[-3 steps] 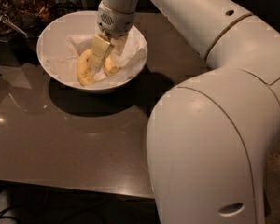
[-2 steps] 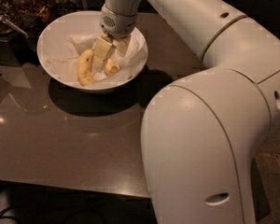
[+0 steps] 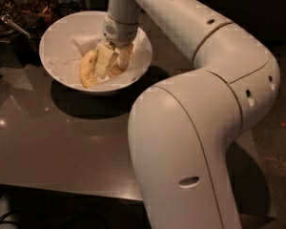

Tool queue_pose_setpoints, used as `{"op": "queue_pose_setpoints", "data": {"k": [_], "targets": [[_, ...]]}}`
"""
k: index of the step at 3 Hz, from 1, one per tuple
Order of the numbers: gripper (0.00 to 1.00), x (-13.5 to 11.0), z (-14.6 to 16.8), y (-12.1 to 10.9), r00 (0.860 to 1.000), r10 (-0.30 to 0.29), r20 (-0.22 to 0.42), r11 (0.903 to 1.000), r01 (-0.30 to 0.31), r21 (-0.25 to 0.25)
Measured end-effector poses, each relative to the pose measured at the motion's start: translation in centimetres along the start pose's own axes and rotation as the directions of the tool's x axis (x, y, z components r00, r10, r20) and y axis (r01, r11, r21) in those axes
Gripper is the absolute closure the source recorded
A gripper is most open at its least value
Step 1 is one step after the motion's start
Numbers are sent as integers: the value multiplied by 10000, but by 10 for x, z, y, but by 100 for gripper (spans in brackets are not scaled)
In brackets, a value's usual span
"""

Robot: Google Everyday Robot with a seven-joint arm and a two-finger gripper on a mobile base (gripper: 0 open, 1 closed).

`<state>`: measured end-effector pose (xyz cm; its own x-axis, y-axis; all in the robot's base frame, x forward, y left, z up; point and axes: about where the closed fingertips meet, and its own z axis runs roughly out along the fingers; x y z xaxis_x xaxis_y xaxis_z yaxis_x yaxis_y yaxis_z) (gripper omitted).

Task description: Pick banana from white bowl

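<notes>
At the far left of the dark surface (image 3: 47,137) stand some dark things, too dim to name. Next comes the white bowl (image 3: 51,44), sitting at the far left part of the surface. It is lined with crumpled white paper (image 3: 78,44), which probably makes a soft bed for the fruit.

The banana (image 3: 88,69) lies on its side on the paper, in the left half of the bowl. Its curve follows the bowl's round wall, so it rests low and does not roll.

Just to the right of the banana is the gripper (image 3: 112,69). It points down into the middle of the bowl, right up against the banana. It comes from above because the bowl's high wall blocks the sides. The jaws are spread, not pinching the banana.

The big white arm (image 3: 190,142) fills the right side and bends over the bowl from there. I think the grab is in hand, and the lift is not yet done.
</notes>
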<state>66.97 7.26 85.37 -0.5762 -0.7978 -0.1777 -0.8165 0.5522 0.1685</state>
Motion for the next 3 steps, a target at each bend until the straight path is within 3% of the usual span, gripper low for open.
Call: {"op": "queue_pose_setpoints", "data": {"k": [1,3], "targets": [[36,0,5,0,9998,70,-167,9999,-72,-121],[78,-7,9,-3,10000,82,40,10000,-82,-48]]}}
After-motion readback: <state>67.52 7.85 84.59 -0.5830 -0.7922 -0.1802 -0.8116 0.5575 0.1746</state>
